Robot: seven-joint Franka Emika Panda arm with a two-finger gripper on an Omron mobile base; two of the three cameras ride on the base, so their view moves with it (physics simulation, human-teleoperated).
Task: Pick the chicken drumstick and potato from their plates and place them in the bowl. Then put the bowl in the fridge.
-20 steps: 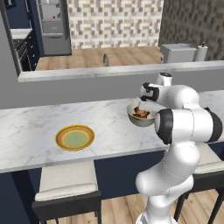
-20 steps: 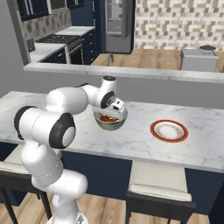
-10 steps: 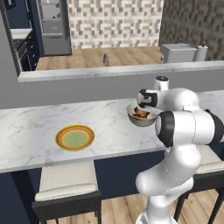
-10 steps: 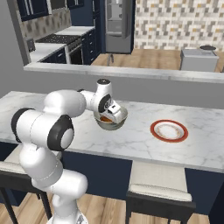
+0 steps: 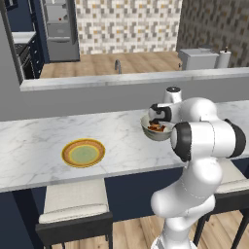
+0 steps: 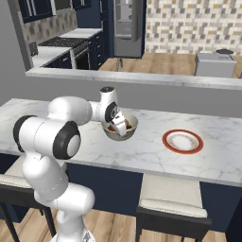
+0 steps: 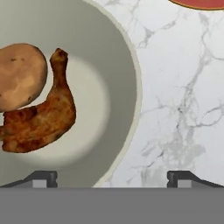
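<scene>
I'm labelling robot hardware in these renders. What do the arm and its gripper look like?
The arm is glossy white, built of rounded, bulbous segments with dark grey bands at the joints. No cables or markings show. The gripper ends in two small dark grey finger tips with flat, blocky ends.

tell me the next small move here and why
Probably lower the open gripper so its fingers straddle the bowl rim, then close. The drumstick and potato already lie in the bowl, touching each other, and both plates sit bare. In the hand view one fingertip is over the bowl's inside, the other over the counter.
</scene>
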